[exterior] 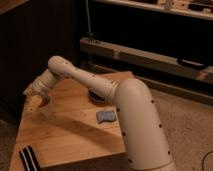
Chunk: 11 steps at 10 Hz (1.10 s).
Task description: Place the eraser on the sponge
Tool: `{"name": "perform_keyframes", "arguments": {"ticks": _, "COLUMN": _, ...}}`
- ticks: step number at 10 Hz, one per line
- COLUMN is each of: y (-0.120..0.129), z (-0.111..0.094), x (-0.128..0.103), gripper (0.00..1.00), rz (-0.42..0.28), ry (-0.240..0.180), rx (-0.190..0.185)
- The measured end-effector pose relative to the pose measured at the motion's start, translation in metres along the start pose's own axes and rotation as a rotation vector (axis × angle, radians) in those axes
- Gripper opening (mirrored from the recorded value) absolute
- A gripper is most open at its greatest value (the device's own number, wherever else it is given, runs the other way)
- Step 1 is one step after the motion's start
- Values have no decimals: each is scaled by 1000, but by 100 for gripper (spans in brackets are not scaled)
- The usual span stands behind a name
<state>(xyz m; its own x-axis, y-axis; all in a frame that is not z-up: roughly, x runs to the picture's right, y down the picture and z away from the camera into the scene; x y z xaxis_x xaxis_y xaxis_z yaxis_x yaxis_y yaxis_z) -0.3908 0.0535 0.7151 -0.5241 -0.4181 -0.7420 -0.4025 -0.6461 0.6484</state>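
Since the eraser (29, 159) lies at the near left corner of the tabletop (75, 135) and not on the sponge (106, 116), you're in the fetch part as I judge it. It has to be picked up before any placing.

Where's the sponge from there?

Further in, right of middle, flat on the wood, nothing on top. Well apart from the eraser.

And the claw?

Further back again. The claw (34, 102) is at the left edge of the tabletop with the arm (90, 82) stretched out to it, well apart from the eraser. Can't tell if it's spread or pressed together. A small orange-tinted thing (44, 100) is just beside it. Can't tell if they touch.

So what does the next move call for?

My guess is you bring the claw to the near left corner, come down over the eraser and line up across its narrow width, not its length. After that, carry it right and further in to the sponge.

How does the eraser look?

Long black block with pale stripes running lengthwise, lying flat at an angle to the front edge. It looks longer than the sponge, so centre it or it may tip off. The sponge is blue-grey with a wavy outline and looks soft. A dark round dish (97, 96) sits behind the sponge, partly hidden by the arm. Keep clear of it.
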Motion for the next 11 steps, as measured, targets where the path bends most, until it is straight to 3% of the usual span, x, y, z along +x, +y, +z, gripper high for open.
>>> {"name": "perform_keyframes", "arguments": {"ticks": 4, "y": -3, "z": 1, "x": 0, "gripper": 80, "rz": -13, "ry": -5, "rx": 5}}
{"name": "perform_keyframes", "arguments": {"ticks": 6, "y": -25, "z": -6, "x": 11, "gripper": 80, "rz": -131, "ry": -46, "rx": 13}}
{"name": "perform_keyframes", "arguments": {"ticks": 7, "y": -51, "z": -19, "x": 22, "gripper": 80, "rz": -217, "ry": -106, "rx": -18}}
{"name": "perform_keyframes", "arguments": {"ticks": 8, "y": -74, "z": -32, "x": 33, "gripper": 80, "rz": -230, "ry": -167, "rx": -88}}
{"name": "perform_keyframes", "arguments": {"ticks": 9, "y": -90, "z": -41, "x": 43, "gripper": 80, "rz": -211, "ry": -208, "rx": -147}}
{"name": "perform_keyframes", "arguments": {"ticks": 11, "y": -115, "z": -52, "x": 57, "gripper": 80, "rz": -53, "ry": -308, "rx": -310}}
